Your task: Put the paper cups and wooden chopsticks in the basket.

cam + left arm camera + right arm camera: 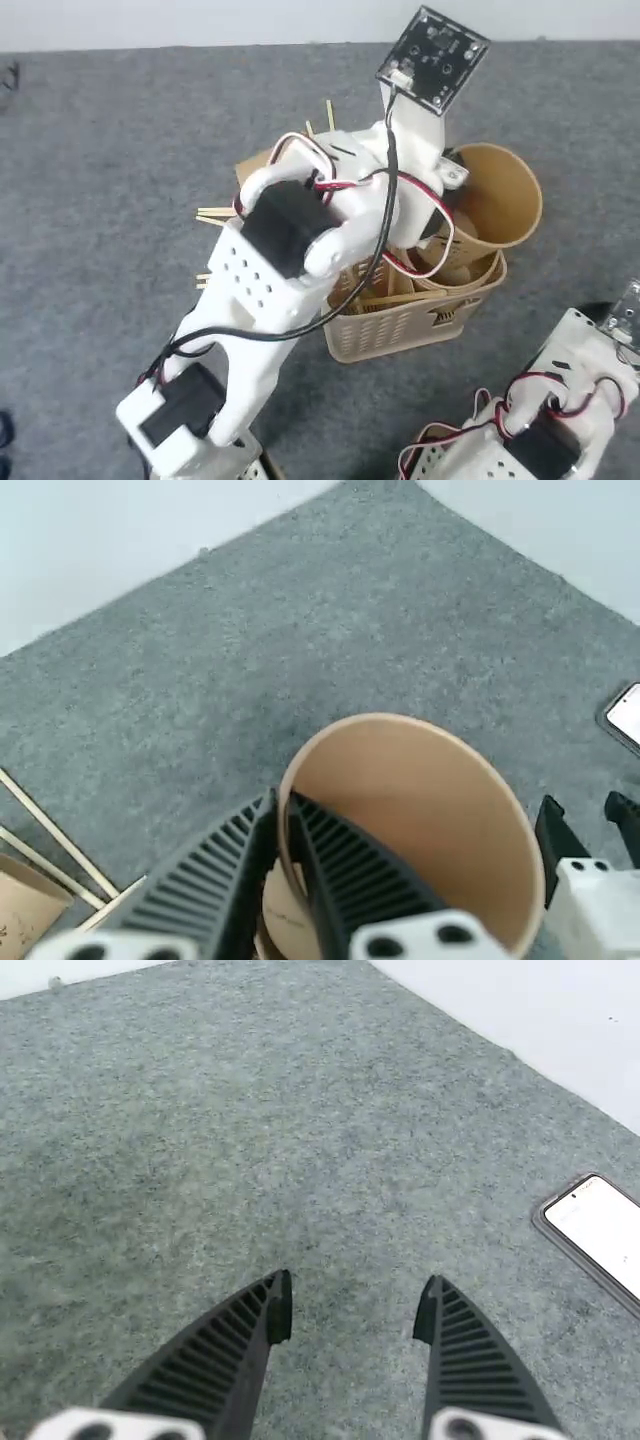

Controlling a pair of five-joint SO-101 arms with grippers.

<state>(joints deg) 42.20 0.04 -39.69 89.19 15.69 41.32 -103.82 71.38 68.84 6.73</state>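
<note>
My left gripper is shut on the rim of a brown paper cup, one finger inside and one outside. In the high view this cup hangs tilted above the far right corner of the beige basket. A second paper cup and wooden chopsticks lie in the basket. More chopsticks lie on the carpet left of the arm, and in the left wrist view they lie near another cup. My right gripper is open over bare carpet.
Grey carpet covers the table. A phone lies on the carpet ahead of the right gripper. The right arm sits folded at the near right corner, right of the basket. The left arm's body covers the basket's left part.
</note>
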